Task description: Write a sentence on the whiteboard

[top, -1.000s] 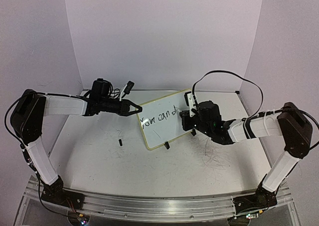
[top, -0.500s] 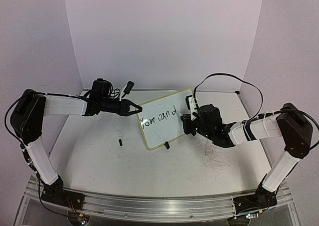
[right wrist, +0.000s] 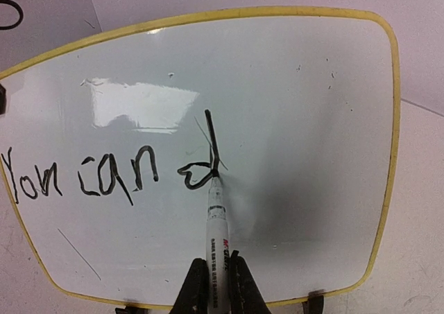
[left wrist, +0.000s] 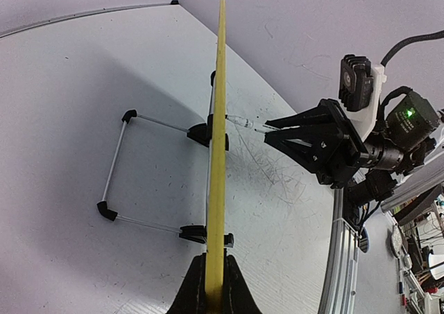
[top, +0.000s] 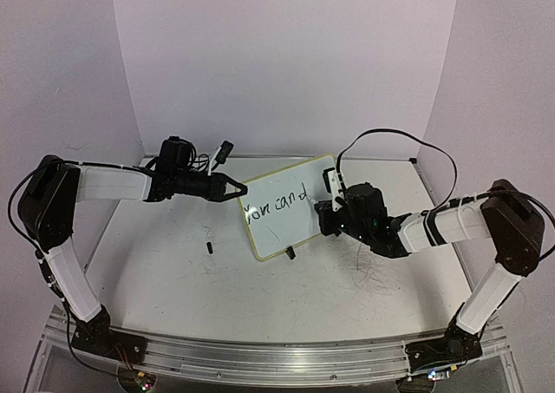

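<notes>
The whiteboard (top: pixel 279 212) stands propped up near the middle of the table (top: pixel 173 298), angled with its face towards the right arm, right between the two grippers. The left gripper (top: pixel 236 187) is at its left end, and the left wrist view shows it plainly: both fingers are pinched onto the pale yellow rim, with the board running edge-on straight up the picture. Behind the board a thin wire stand (left wrist: pixel 114 163) with black tips rests on the tabletop.

Over on the other side, the right gripper (right wrist: pixel 216 294) is clamped around a white marker (right wrist: pixel 217 220), barrel pointing straight at the board. The tip is down on the white surface, touching the foot of a freshly drawn "d". The sentence (right wrist: pixel 111 177) reads "You can d" so far, in black strokes running across the left and middle of the board, the right part of the face bare. A bright glare patch sits above the word "can".

On the table, left of the board and well apart from it, lies a small dark object (top: pixel 209 247); what it is cannot be told. Faint grey scribble marks (top: pixel 375 278) show on the tabletop beneath the right forearm.
</notes>
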### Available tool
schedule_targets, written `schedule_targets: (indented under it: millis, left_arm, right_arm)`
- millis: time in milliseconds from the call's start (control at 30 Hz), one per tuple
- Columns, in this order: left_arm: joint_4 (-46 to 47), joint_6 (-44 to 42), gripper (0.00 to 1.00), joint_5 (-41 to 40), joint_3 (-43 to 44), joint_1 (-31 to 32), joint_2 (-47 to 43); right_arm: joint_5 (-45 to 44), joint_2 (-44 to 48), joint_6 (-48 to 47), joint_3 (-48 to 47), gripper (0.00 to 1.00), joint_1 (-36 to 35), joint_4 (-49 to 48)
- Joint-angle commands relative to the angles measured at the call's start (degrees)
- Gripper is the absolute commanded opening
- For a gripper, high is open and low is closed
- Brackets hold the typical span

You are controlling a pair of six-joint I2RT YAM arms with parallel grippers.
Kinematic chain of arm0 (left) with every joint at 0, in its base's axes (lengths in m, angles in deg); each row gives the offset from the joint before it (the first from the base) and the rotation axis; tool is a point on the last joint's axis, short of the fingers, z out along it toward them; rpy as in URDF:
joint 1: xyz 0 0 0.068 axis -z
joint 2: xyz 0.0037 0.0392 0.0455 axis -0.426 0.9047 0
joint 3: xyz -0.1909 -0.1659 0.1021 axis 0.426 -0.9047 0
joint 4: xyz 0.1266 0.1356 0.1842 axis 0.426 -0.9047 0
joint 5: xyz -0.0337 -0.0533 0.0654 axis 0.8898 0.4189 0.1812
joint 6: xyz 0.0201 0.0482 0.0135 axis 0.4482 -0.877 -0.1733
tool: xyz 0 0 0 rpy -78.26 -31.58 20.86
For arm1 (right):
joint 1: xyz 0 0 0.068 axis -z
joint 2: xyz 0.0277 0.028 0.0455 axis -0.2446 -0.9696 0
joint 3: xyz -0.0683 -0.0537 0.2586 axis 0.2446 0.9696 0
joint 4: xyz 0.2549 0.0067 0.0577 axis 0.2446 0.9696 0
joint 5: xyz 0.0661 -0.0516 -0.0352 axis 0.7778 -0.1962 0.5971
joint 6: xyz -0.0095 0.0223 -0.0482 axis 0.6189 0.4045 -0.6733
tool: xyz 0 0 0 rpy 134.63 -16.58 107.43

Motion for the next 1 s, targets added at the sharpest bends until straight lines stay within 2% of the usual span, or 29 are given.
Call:
schedule_targets:
  millis: [0,333,600,967]
  left_arm:
    - [-1.2,-1.7,0.0,0.3,-0.1,-0.3,-1.5]
    - [-1.3,-1.7,0.0,0.4,-0.1,-0.2,-1.6]
    - [-1.3,-1.7,0.0,0.3,-0.1,-0.2,-1.4]
    - [-1.3,-1.7,0.0,0.4,-0.1,-0.3,-1.4]
  right_arm:
    - [-0.1,0.7,0.3,1.0,0.0,0.2,3.9]
    - [-1.0,1.0,-0.2,1.2,0.0,0.2,4.1]
    - [1.6,6.9,-0.5,3.9,0.0,1.2,0.5]
    - [3.2,3.9,-1.5,0.2,0.0,2.4,-1.1]
